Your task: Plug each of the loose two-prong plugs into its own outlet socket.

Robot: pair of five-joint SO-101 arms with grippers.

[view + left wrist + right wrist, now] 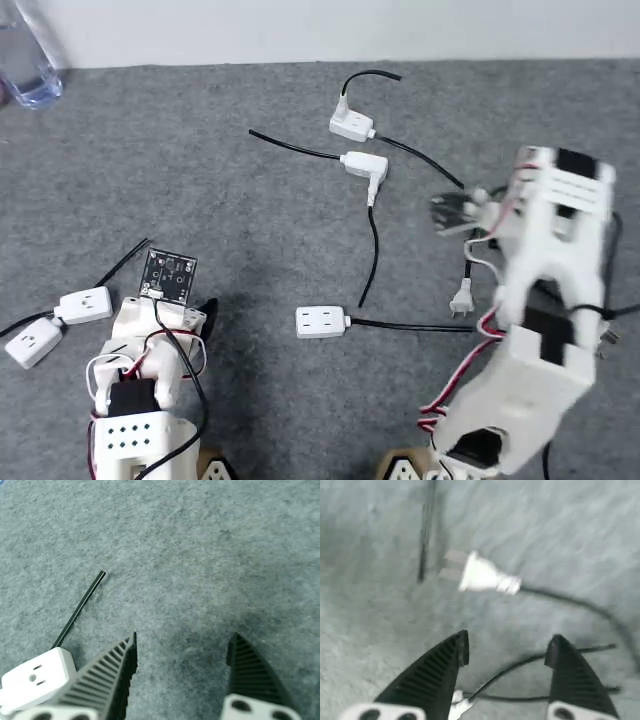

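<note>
right gripper (507,650): jaws spread wide, nothing in them, hanging just short of the plug
plug (480,576): flat on the grey mat (570,525), both prongs bare, cord trailing away
grab tip: imo pinch the white body behind the prongs, not the cord, so it can't twist
target: free socket (322,321) mid-table looks handy; square the prongs to the slots before pushing
left gripper (182,652): also open and empty, just beside another socket (35,677)
</note>
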